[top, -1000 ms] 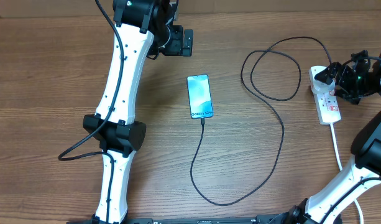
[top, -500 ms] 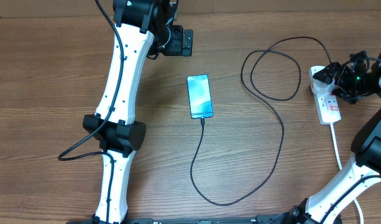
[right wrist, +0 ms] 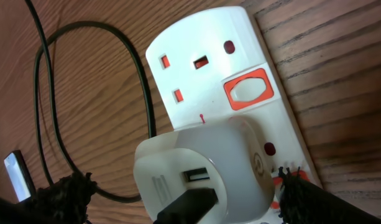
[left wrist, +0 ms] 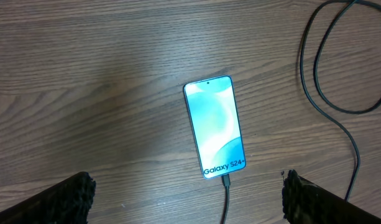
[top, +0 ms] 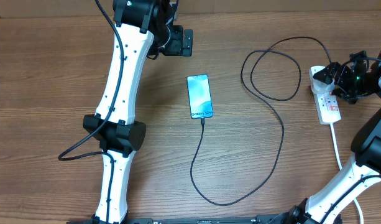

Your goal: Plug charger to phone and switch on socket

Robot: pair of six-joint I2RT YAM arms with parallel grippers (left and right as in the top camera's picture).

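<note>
The phone [top: 199, 96] lies flat mid-table with its blue screen lit, and it also shows in the left wrist view [left wrist: 215, 127]. The charger's connector tip [left wrist: 226, 182] sits in the phone's near end. Its black cable [top: 278, 134] loops right toward the socket [top: 329, 102]. My left gripper [top: 188, 42] hangs open above and behind the phone, fingers [left wrist: 66, 199] wide apart. My right gripper [right wrist: 184, 199] is open, straddling a white adapter [right wrist: 202, 165] on the socket [right wrist: 209, 56]. A black plug [right wrist: 187, 205] sits in the adapter. An orange switch [right wrist: 248, 90] shows beside it.
The socket's thick white cord [top: 337, 146] runs toward the table's near right. A cable loop [top: 271, 74] lies between phone and socket. Both white arms [top: 119, 106] stand over the table's left and right sides.
The right gripper has edged slightly over the socket's far end. The phone, the cable and the left arm have not moved.
</note>
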